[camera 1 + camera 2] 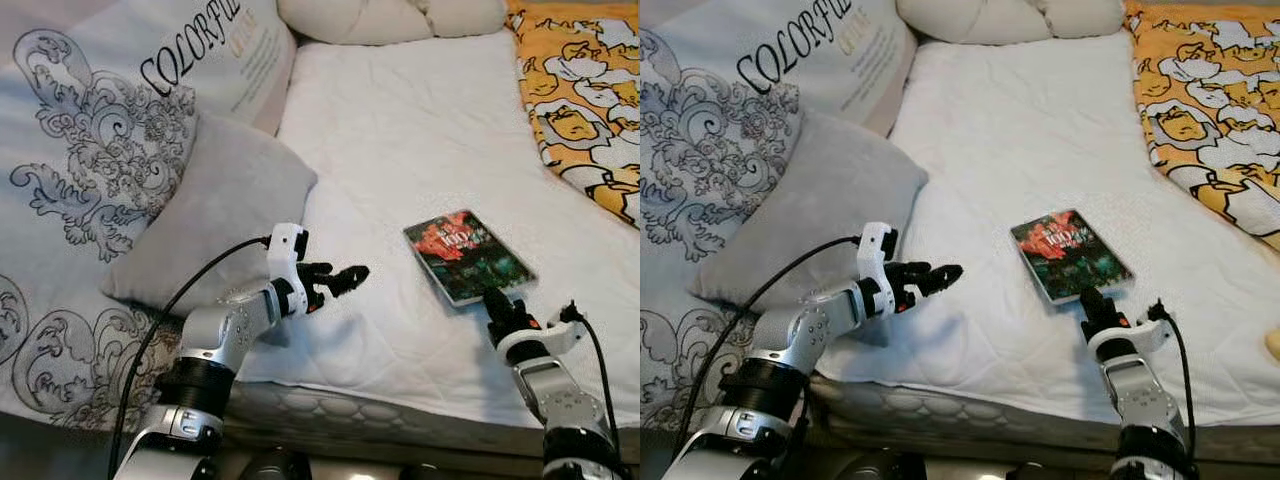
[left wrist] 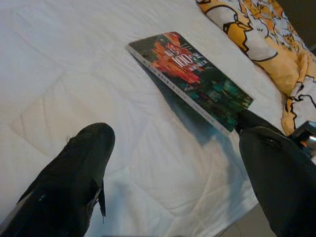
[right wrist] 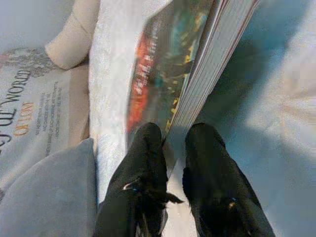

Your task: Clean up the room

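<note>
A book (image 1: 468, 255) with a red and green cover lies on the white bed sheet (image 1: 400, 130), near the bed's front edge. My right gripper (image 1: 497, 300) is at the book's near corner, shut on the book (image 3: 168, 84): one finger rests on the cover and the other is under the page edges. That corner is raised slightly and casts a shadow. My left gripper (image 1: 350, 277) hovers open above the sheet to the left of the book (image 2: 192, 74), fingers pointing toward it, nothing between them.
A grey pillow (image 1: 215, 215) lies at the left beside a large patterned bedding bag (image 1: 100, 130). A yellow cartoon-print blanket (image 1: 585, 90) covers the far right. Cream pillows (image 1: 390, 18) sit at the head. The mattress edge (image 1: 330, 400) runs below my arms.
</note>
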Tool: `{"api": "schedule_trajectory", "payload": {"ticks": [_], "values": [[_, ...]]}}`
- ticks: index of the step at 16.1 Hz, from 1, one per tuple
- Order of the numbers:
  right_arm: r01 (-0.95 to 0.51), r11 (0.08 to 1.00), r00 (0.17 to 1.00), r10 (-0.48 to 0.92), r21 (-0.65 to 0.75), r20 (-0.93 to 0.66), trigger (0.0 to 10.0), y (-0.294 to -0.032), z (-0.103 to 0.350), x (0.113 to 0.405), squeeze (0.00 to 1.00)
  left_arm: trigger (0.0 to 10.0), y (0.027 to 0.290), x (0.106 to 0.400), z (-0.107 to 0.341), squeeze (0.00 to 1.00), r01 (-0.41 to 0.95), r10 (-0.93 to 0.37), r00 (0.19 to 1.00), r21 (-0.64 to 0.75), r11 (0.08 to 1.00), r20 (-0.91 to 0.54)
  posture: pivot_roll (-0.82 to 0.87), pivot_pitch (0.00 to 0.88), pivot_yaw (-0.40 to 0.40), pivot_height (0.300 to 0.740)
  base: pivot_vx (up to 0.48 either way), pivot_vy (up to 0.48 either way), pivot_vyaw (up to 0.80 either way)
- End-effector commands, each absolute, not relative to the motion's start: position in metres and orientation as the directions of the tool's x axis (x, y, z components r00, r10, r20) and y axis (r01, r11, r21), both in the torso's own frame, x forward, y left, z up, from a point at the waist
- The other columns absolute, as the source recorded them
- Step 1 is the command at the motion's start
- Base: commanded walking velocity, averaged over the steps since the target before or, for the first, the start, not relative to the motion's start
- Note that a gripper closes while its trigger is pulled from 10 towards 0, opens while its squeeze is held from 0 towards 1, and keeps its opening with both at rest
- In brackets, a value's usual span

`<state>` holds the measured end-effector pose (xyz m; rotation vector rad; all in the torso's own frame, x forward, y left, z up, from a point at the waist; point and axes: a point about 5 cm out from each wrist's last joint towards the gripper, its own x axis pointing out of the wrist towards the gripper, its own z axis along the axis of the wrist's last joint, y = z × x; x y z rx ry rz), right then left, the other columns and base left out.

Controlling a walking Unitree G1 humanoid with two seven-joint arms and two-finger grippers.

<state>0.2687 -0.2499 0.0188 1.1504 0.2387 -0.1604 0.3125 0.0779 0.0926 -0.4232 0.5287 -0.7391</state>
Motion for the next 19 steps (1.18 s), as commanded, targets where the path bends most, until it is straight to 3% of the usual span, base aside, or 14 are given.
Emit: {"api": "schedule_trajectory", "payload": {"ticks": [1, 4, 5, 10, 11, 19], "values": [[0.237, 0.420, 0.964, 0.008, 0.876, -0.265, 10.0, -0.248, 0.022, 0.275, 1.00, 10.0, 0.084, 0.313, 0.093, 0.00, 0.520, -0.712, 0.631, -0.513, 0.683, -0.308, -0.07, 0.055, 0.097, 0.740, 0.000, 0.000, 0.00], [0.244, 0.442, 0.959, 0.026, 0.864, -0.284, 10.0, -0.246, 0.020, 0.282, 1.00, 10.0, 0.088, 0.314, 0.093, 0.00, 0.508, -0.698, 0.644, -0.506, 0.697, -0.314, -0.07, 0.058, 0.098, 0.740, 0.000, 0.000, 0.00], [0.243, 0.444, 0.958, 0.030, 0.863, -0.285, 10.0, -0.245, 0.021, 0.285, 0.00, 10.0, 0.090, 0.314, 0.093, 0.00, 0.505, -0.692, 0.648, -0.502, 0.703, -0.318, -0.06, 0.061, 0.099, 0.740, 0.000, 0.000, 0.00], [0.228, 0.417, 0.957, 0.069, 0.880, -0.281, 10.0, -0.233, 0.020, 0.295, 0.00, 10.0, 0.099, 0.311, 0.095, 0.00, 0.528, -0.689, 0.648, -0.459, 0.714, -0.326, -0.03, 0.091, 0.106, 0.740, 0.000, 0.000, 0.00], [0.234, 0.419, 0.955, 0.071, 0.877, -0.289, 0.0, -0.231, 0.018, 0.295, 0.00, 10.0, 0.100, 0.310, 0.095, 0.00, 0.534, -0.690, 0.645, -0.453, 0.714, -0.329, -0.03, 0.092, 0.105, 0.740, 0.000, 0.000, 0.00], [0.143, 0.355, 0.980, 0.081, 0.924, -0.183, 0.0, -0.232, 0.019, 0.291, 0.00, 10.0, 0.102, 0.313, 0.096, 0.00, 0.520, -0.678, 0.662, -0.455, 0.723, -0.320, -0.03, 0.081, 0.103, 0.740, 0.000, 0.000, 0.00]]}}
